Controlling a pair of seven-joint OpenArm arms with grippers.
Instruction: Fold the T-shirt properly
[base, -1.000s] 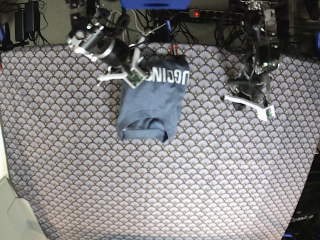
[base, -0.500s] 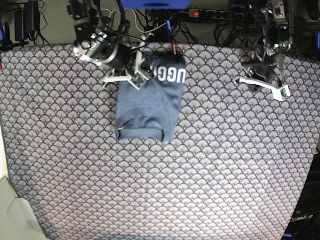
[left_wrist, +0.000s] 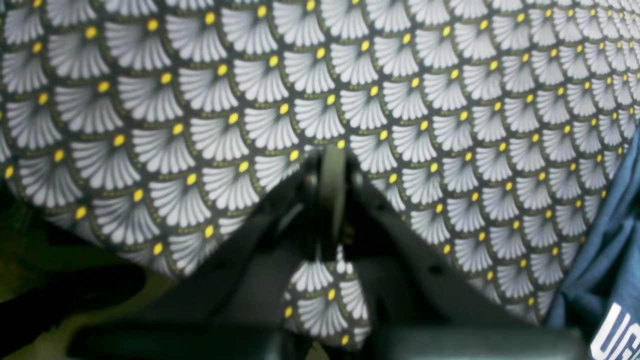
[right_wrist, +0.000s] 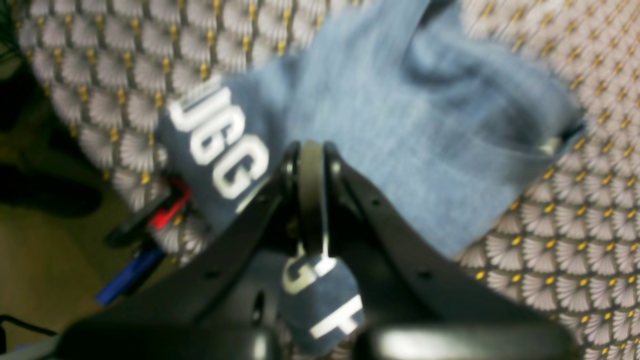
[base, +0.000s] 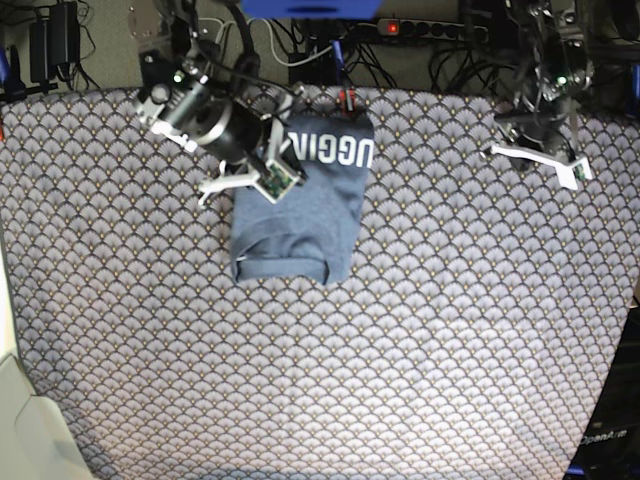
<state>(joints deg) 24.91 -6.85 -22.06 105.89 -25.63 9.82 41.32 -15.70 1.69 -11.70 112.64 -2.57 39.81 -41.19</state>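
- A tablecloth (base: 400, 340) printed with grey-white scallop fans and small yellow dots covers the whole tabletop, lying flat with only faint creases.
- Beyond the far edge, a black power strip (base: 420, 28) with a lit red switch lies among tangled dark cables (base: 330, 55).
- A black power adapter (base: 52, 40) sits past the far left corner.
- A blue object (base: 308, 8) shows at the top edge of the base view, cropped.
- A pale cream surface (base: 25, 430) fills the near left corner.
- The floor (right_wrist: 45, 260) past the far edge looks dull olive-brown.
- Light is even and soft.
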